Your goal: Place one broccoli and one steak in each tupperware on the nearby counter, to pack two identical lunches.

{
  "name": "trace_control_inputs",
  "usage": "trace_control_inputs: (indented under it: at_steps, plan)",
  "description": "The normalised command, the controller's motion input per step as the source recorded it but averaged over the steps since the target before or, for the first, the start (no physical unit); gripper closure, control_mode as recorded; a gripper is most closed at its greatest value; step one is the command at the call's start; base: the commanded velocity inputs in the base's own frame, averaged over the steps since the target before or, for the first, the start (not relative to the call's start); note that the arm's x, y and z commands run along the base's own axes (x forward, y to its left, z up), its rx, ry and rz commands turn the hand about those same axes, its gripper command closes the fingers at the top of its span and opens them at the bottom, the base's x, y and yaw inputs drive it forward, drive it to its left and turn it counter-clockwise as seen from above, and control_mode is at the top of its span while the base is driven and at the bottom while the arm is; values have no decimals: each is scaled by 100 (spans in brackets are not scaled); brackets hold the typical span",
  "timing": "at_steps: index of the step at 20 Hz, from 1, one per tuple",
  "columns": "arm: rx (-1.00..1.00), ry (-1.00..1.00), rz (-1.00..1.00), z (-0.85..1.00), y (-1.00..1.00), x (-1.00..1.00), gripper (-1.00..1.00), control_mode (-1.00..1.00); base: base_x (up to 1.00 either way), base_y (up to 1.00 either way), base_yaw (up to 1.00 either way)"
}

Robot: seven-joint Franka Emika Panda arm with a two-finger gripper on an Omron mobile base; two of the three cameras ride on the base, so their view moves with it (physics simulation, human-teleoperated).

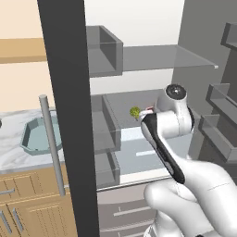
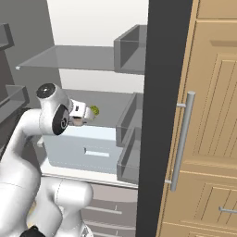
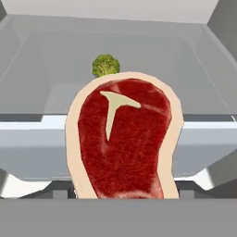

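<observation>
A raw red steak (image 3: 122,141) with a pale fat rim looms close in the hand view and hides the fingertips. My gripper (image 1: 147,112) (image 2: 84,115) is inside the open fridge, over the middle shelf, shut on the steak, of which a pink sliver (image 2: 77,121) shows at the hand. One small green broccoli (image 3: 106,65) (image 1: 134,111) (image 2: 94,110) sits on that shelf just beyond the gripper. The pale teal tupperware (image 1: 39,134) with cut corners lies on the marbled counter (image 1: 11,155) to the left, outside the fridge.
The dark edge of the fridge door (image 1: 65,115) (image 2: 162,115) stands between the fridge and the counter, with a long metal handle (image 1: 51,143) (image 2: 183,139). Door bins (image 1: 109,129) and glass shelves (image 1: 157,58) flank the arm. A pale drawer (image 2: 88,150) lies under the shelf.
</observation>
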Motion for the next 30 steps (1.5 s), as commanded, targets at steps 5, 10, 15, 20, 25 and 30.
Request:
trace_control_inputs:
  at_steps: [5, 10, 15, 20, 25, 30]
  plan:
    - [0, -5, -3, 1, -46, -86, 100, -100, 0, 0, 0]
    - [0, -11, 0, 20, -31, -93, 100, -100, 0, 0, 0]
    - [0, 0, 0, 0, 0, 0, 100, 100, -100, -8, 0]
    - [0, 0, 0, 0, 0, 0, 100, 100, -100, -1, 0]
    - [0, 0, 0, 0, 0, 0, 100, 100, -84, 15, 0]
    - [0, 0, 0, 0, 0, 0, 100, 100, -34, 72, 0]
